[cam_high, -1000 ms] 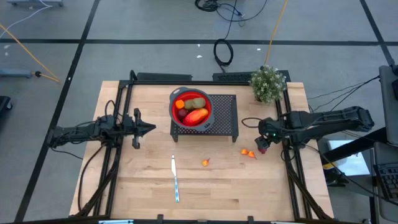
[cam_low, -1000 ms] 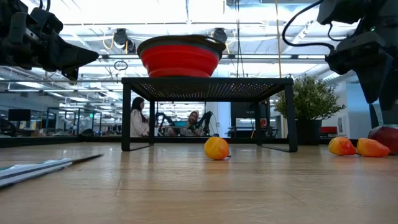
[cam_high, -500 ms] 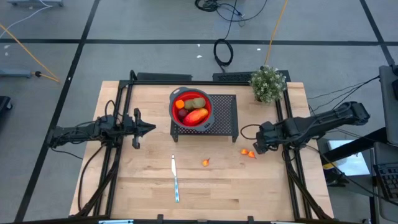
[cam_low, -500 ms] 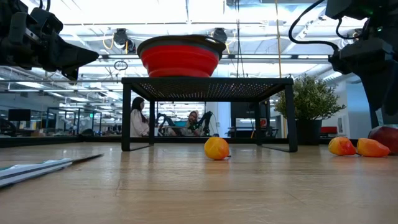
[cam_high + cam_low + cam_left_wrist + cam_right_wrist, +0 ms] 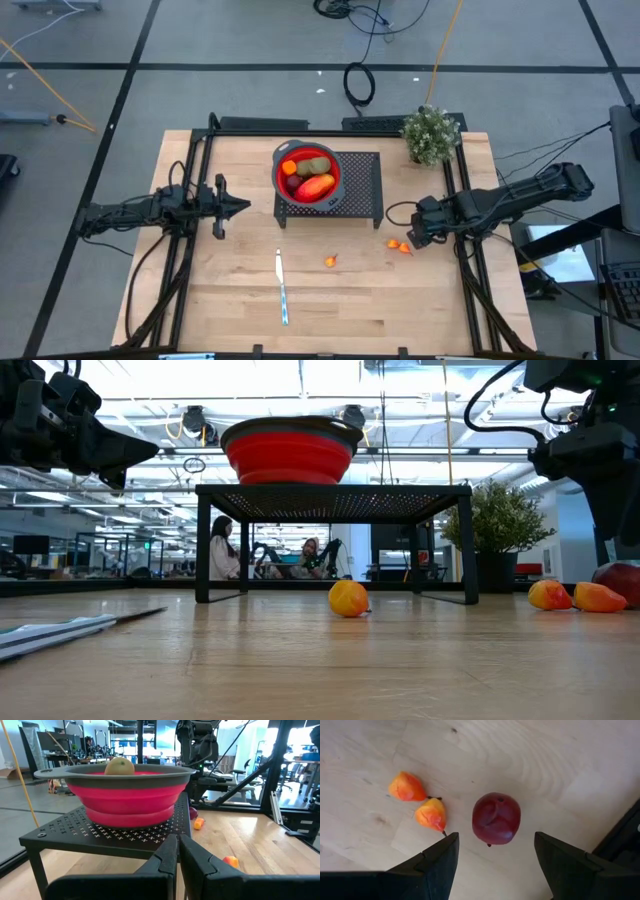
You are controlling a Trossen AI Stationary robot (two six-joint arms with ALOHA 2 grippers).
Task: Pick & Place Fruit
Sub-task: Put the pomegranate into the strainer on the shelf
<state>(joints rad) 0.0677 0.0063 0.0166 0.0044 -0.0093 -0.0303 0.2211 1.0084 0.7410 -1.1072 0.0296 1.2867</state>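
Observation:
A red bowl (image 5: 308,172) on a black perforated stand (image 5: 365,190) holds a red-orange oval fruit (image 5: 316,186), a kiwi-like one (image 5: 318,166) and smaller pieces. On the table lie one small orange fruit (image 5: 330,261), two more (image 5: 422,800) and a dark red fruit (image 5: 496,818). My right gripper (image 5: 496,837) hangs open above the dark red fruit, pointing down, a finger on either side and clear of it. My left gripper (image 5: 243,207) waits shut and level, left of the stand.
A silver knife (image 5: 282,288) lies near the table's front middle. A potted plant (image 5: 431,133) stands at the far right corner. Black frame rails (image 5: 470,280) run along both side edges. Bare wood lies between the knife and the orange fruits.
My right gripper has swung a little toward the table's near edge and slightly down, coming over the dark red fruit, then stopped. It has stayed open. No fruit has moved.

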